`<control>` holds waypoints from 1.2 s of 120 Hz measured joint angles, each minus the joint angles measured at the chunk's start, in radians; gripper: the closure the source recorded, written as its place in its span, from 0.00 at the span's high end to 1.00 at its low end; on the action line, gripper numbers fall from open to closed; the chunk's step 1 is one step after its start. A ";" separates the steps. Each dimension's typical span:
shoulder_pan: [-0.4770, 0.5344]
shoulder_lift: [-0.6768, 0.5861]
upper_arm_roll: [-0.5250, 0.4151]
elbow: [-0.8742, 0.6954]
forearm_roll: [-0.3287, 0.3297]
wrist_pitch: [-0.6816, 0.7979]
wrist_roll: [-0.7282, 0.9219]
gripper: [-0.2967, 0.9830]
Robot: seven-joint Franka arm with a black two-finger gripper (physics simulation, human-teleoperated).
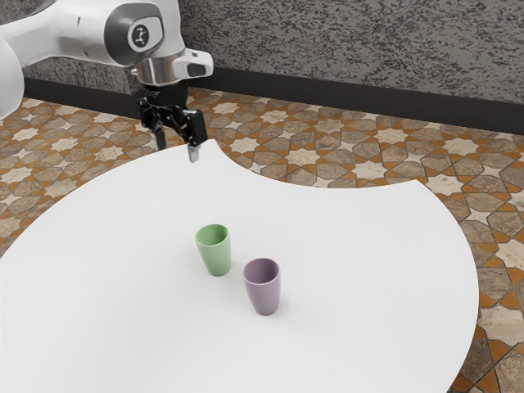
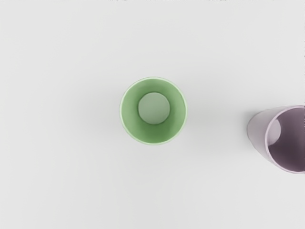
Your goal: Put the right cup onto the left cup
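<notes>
High above the table's far edge, my gripper [image 1: 177, 147] hangs with its two fingers apart and nothing between them. The green cup [image 1: 216, 252] stands upright on the white table, lower than the gripper. Close beside it, toward the exterior view's right and nearer that camera, the purple cup [image 1: 264, 288] is upright too, with a small gap between them. Looking down from my hand, the wrist view has the green cup [image 2: 154, 131] near its middle, open mouth up, and the purple cup [image 2: 261, 131] partly cut off by the picture's edge.
The white table [image 1: 360, 246] has a curved rim with a concave cutout on its far side. Beyond it lie the patterned tile floor [image 1: 303, 155] and a grey wall [image 1: 352, 49] with a dark baseboard.
</notes>
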 joint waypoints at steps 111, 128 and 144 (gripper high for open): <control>-0.025 0.072 -0.108 -0.181 -0.105 0.196 -0.018 0.70; -0.026 0.086 -0.135 -0.226 -0.124 0.253 -0.034 0.66; -0.026 0.113 -0.141 -0.248 -0.144 0.301 -0.046 0.63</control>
